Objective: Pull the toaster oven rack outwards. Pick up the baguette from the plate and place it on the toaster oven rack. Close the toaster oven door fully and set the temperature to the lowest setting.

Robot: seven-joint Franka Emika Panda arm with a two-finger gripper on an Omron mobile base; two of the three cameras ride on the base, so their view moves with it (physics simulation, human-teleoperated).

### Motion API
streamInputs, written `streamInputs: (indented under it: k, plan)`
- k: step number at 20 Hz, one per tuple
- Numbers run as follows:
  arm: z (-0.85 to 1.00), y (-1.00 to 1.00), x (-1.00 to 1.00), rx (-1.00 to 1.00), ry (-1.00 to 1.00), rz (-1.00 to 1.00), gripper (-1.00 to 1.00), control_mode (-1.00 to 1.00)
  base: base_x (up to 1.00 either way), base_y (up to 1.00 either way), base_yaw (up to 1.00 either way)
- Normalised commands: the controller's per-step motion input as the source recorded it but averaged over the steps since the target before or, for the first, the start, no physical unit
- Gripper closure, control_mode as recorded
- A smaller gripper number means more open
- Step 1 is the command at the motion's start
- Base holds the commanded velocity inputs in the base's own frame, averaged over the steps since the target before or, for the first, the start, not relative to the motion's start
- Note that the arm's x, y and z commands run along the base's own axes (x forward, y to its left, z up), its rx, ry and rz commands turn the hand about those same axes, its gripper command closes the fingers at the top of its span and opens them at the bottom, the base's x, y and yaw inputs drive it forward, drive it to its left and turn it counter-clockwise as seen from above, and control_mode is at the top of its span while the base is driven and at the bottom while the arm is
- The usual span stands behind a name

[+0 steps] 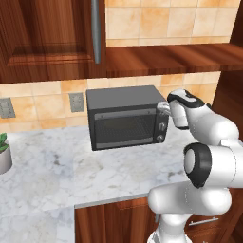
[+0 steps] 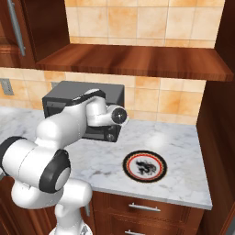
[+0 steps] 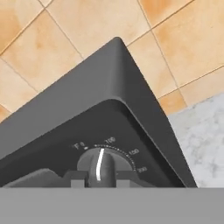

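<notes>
Toaster oven (image 1: 126, 118) door shut, top knob (image 3: 101, 165) between fingers (image 3: 78, 180), grip on it unclear

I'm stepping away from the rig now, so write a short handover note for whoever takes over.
Gripper: at the top knob of the toaster oven, fingers on either side; grip not confirmed.
Door: closed.
Plate: empty, on the counter right of the oven.
Baguette and rack: cannot be made out behind the dark glass.
Left: turn the temperature knob to its lowest setting; its pointer sits just past the start of the scale.
</notes>
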Motion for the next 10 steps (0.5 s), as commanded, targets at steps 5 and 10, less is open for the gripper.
streamInputs:
  k: [5,10]
  plan:
    - [-0.61,0.00,0.00,-0.56,-0.29,0.28,1.00,-1.00,0.00,0.00,0.00]
    - [-0.72,0.04,0.00,-0.61,-0.29,0.37,1.00,-1.00,0.00,0.00,0.00]
